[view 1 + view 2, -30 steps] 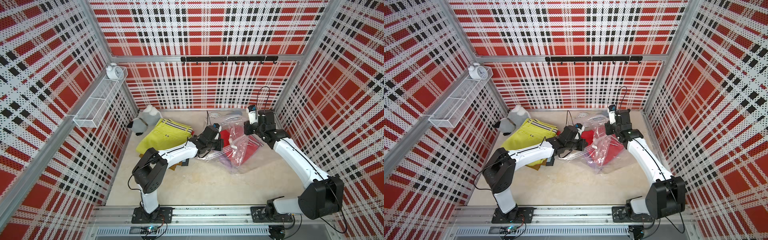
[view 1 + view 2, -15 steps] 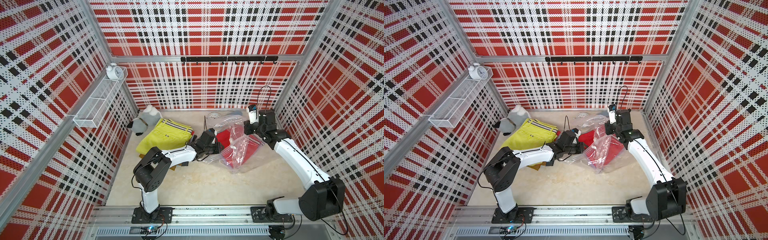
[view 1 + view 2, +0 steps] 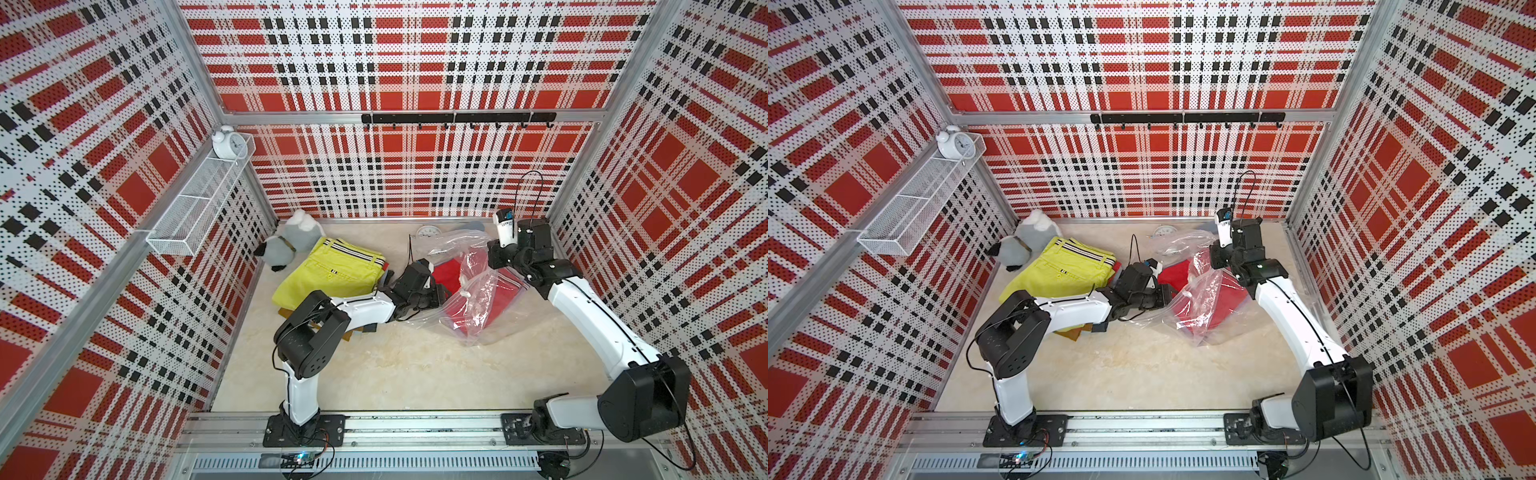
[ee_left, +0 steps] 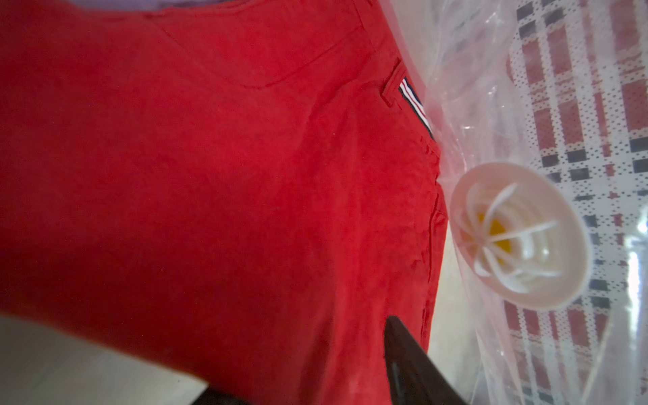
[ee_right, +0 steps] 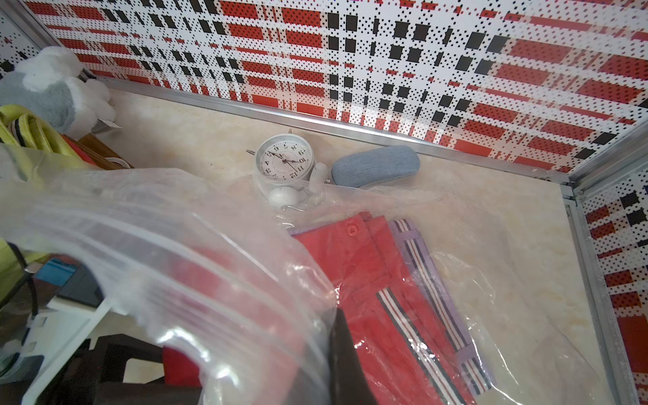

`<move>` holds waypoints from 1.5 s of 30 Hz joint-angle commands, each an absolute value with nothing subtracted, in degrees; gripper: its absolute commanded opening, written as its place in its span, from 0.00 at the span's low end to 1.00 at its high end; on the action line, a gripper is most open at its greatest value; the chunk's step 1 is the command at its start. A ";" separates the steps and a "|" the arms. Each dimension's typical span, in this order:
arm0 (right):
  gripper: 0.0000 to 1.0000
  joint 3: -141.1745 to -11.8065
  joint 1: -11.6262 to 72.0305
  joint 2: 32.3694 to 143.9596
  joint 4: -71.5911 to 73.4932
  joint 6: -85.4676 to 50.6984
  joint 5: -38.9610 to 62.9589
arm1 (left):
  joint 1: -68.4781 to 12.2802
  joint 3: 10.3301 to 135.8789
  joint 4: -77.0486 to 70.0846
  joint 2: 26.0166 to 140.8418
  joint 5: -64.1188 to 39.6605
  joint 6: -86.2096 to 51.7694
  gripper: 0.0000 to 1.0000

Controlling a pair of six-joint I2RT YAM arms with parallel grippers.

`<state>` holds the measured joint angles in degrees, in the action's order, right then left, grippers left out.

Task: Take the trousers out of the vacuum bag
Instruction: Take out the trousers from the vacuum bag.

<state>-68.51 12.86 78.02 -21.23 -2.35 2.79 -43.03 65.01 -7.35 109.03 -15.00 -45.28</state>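
On the table [image 3: 395,374], the vacuum bag [image 3: 478,299] holds red trousers [image 3: 446,276] and lilac trousers [image 5: 438,298]; a yellow-green pair [image 3: 332,274] lies outside. The right end effector [image 3: 484,266] pinches the bag's edge. The left end effector [image 3: 442,293] is at the red trousers, grip unclear. The clock [image 5: 284,159] reads 1–12.

glossy crinkled plastic vacuum bag [image 3: 482,291], matt red cloth trousers [image 4: 210,175]

Pale marbled bench [image 3: 415,365], plush toy [image 3: 291,241] in far corner, folded trousers [image 3: 332,274] stacked beside it, clear plastic bag [image 3: 478,303] centre-right, alarm clock [image 5: 284,159] and grey case [image 5: 375,165] by back wall
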 commanded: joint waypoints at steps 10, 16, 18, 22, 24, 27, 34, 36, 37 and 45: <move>0.00 -67.55 12.56 75.85 -18.68 -1.87 2.75 | -43.24 64.97 -18.55 114.90 -21.34 -52.57 0.55; 0.00 -67.46 12.57 76.16 -18.08 -1.85 3.22 | -43.24 66.39 -19.66 116.15 -20.97 -53.91 0.55; 0.00 -67.39 12.57 76.20 -17.91 -1.95 3.35 | -43.15 67.25 -20.65 116.80 -21.08 -54.48 0.55; 0.00 -67.27 12.55 76.11 -17.75 -1.93 3.52 | -43.15 69.80 -22.40 118.93 -22.56 -55.96 0.55; 0.00 -67.08 12.57 76.03 -17.73 -1.92 3.63 | -43.24 71.68 -22.40 120.52 -23.32 -56.37 0.55; 0.00 -67.06 12.54 75.87 -17.53 -1.88 3.78 | -43.42 73.57 -23.00 122.71 -24.24 -57.00 0.56; 0.00 -66.69 12.55 75.76 -17.05 -1.77 4.13 | -43.42 76.17 -25.21 126.07 -25.23 -58.18 0.49; 0.00 -66.61 12.57 75.85 -16.87 -1.77 4.30 | -43.42 76.93 -25.79 126.71 -25.36 -58.51 0.47; 0.00 -66.55 12.55 75.91 -16.79 -1.85 4.38 | -43.33 77.48 -25.92 127.06 -25.44 -58.64 0.47; 0.00 -66.16 12.57 75.76 -16.60 -1.87 4.23 | -43.08 79.45 -26.54 128.23 -26.23 -59.58 0.24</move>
